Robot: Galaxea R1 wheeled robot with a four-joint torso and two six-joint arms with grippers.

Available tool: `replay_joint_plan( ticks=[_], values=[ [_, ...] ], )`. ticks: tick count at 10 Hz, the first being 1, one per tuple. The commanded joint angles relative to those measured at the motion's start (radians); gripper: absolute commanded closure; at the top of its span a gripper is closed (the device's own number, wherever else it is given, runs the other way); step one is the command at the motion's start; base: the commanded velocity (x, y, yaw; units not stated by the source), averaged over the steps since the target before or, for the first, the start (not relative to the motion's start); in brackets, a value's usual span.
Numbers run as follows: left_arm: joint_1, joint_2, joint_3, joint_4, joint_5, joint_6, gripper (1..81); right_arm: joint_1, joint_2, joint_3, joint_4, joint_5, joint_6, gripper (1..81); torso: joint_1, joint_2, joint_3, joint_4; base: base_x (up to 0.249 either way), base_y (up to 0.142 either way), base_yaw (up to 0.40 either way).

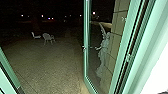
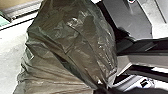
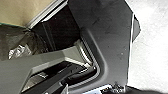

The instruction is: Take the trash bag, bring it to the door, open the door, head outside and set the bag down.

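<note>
The trash bag [image 2: 72,45], dark, shiny and full, looms large in the left wrist view. Its folds draw together to a neck, where my left gripper [image 2: 100,89] is shut on it. Part of the bag [image 3: 18,47] also shows in the right wrist view, beyond a grey bar of the robot. In the head view the glass door [image 1: 86,30] with its pale green frame stands open, with a small handle [image 1: 85,48] on its edge. How my right gripper stands cannot be made out.
Through the doorway lies a paved yard [image 1: 50,65] at night, with white chairs [image 1: 47,37] farther out. A pale statue [image 1: 103,53] shows through the door's glass beside a tiled wall [image 1: 117,37]. Green door frame [image 1: 8,72] borders the opening at the left.
</note>
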State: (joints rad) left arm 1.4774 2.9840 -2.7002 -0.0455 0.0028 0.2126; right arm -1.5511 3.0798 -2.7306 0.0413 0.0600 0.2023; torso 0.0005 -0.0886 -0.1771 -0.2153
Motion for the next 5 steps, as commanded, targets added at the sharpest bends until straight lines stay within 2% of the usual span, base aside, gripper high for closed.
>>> replay_joint_plan(
  ticks=[1, 5],
  values=[
    [-0.038, -0.003, 0.0, -0.002, 0.06, 0.005, 81.1, 0.033, 0.004, 0.006, -0.008, -0.058, -0.003, 1.0, 0.0, 0.0, 0.0, 0.0, 0.095, 0.0, 0.0],
    [-0.038, -0.005, 0.0, -0.002, 0.06, 0.005, 81.1, 0.034, 0.004, 0.006, -0.009, -0.06, -0.003, 1.0, 0.0, 0.0, 0.0, 0.0, 0.099, 0.0, 0.0]
  ],
)
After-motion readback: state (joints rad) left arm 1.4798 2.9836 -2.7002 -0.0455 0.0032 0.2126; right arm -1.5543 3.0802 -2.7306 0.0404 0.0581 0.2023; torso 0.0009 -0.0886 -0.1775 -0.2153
